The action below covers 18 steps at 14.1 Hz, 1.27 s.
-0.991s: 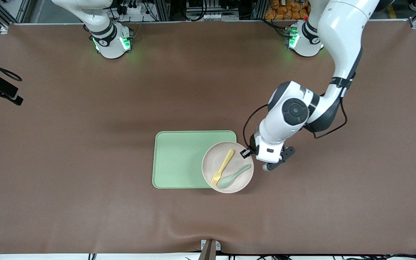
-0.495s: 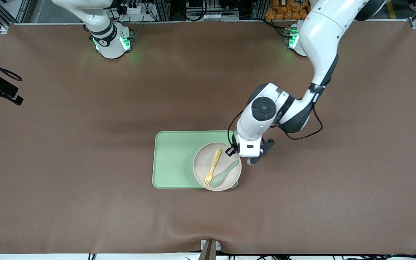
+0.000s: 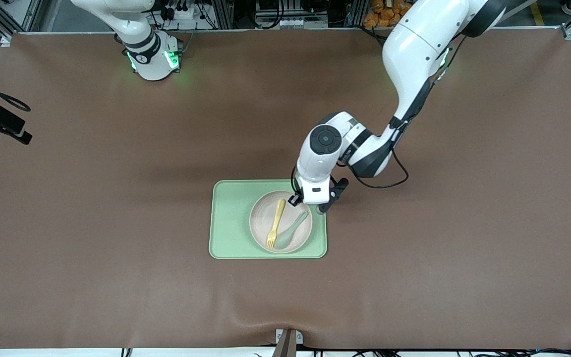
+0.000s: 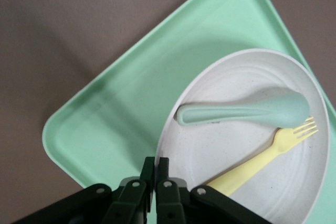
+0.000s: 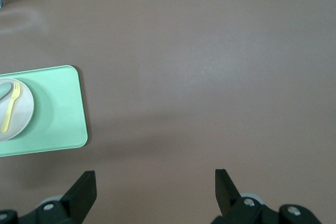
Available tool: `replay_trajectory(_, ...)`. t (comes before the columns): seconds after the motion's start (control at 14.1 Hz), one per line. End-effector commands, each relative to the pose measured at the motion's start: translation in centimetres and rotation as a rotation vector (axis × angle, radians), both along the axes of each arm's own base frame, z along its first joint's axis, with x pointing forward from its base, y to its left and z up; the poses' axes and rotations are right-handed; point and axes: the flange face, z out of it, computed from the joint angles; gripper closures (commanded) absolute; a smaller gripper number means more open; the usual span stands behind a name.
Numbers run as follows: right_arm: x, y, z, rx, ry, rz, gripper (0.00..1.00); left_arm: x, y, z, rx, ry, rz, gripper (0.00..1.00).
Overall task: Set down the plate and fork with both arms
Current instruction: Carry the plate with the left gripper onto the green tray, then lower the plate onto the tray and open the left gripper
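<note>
The plate (image 3: 280, 222) is pinched at its rim by the left gripper (image 4: 156, 167), over the tray (image 3: 231, 223); the fork (image 3: 275, 224) lies on it, tines toward the front camera. The right gripper (image 5: 155, 188) waits wide apart, well off.

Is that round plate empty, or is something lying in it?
Not empty. The plate holds a yellow fork and a pale green spoon lying side by side, while the left gripper pinches its rim over the tray.

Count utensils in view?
2: both lie side by side on the plate over the tray. The fork is toward the right arm's end, the spoon toward the left arm's.
</note>
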Motion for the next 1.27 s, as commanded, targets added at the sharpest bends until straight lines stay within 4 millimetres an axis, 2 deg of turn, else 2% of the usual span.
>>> replay_trajectory(0.0, 0.0, -0.4, 0.3, 0.018, 0.001, 0.002, 0.00, -0.1, -1.5, -1.0, 0.001, -0.040, 0.028, 1.00)
replay_trajectory(0.21, 0.0, -0.4, 0.3, 0.018, -0.001, 0.003, 0.00, -0.4, -2.1, -1.3, -0.022, -0.041, 0.089, 1.00)
replay_trajectory(0.35, 0.0, -0.3, 0.3, 0.018, -0.001, 0.005, 0.00, -1.4, -3.1, -2.0, -0.028, -0.029, 0.129, 1.00)
replay_trajectory(0.71, 0.1, -1.4, 0.1, 0.018, 0.001, -0.015, 0.00, -2.1, -3.5, -3.7, -0.015, -0.018, 0.134, 1.00)
replay_trajectory(0.78, 0.1, -1.4, 0.0, 0.018, 0.005, -0.017, 0.00, -1.9, -3.3, -3.6, -0.012, -0.024, 0.135, 0.97)
replay_trajectory(0.85, 0.1, -1.3, 0.0, 0.018, 0.007, -0.018, 0.00, -1.5, -3.0, -3.3, -0.014, -0.030, 0.138, 0.46)
replay_trajectory(0.92, 0.2, -1.5, -0.2, 0.018, 0.010, -0.024, 0.00, -1.3, -2.8, -3.2, -0.006, -0.040, 0.125, 0.00)
replay_trajectory(0.99, 0.5, -1.6, -0.8, 0.020, 0.022, -0.023, 0.00, -1.1, -2.7, -2.6, 0.009, -0.065, 0.121, 0.00)
replay_trajectory(1.06, 0.8, -1.4, -1.3, 0.021, 0.030, -0.020, 0.00, -0.8, -2.4, -1.3, 0.009, -0.081, 0.121, 0.00)
replay_trajectory(1.2, 0.8, -1.1, -1.0, 0.020, 0.022, -0.014, 0.00, -0.7, -2.0, 0.1, 0.047, -0.071, 0.116, 0.00)
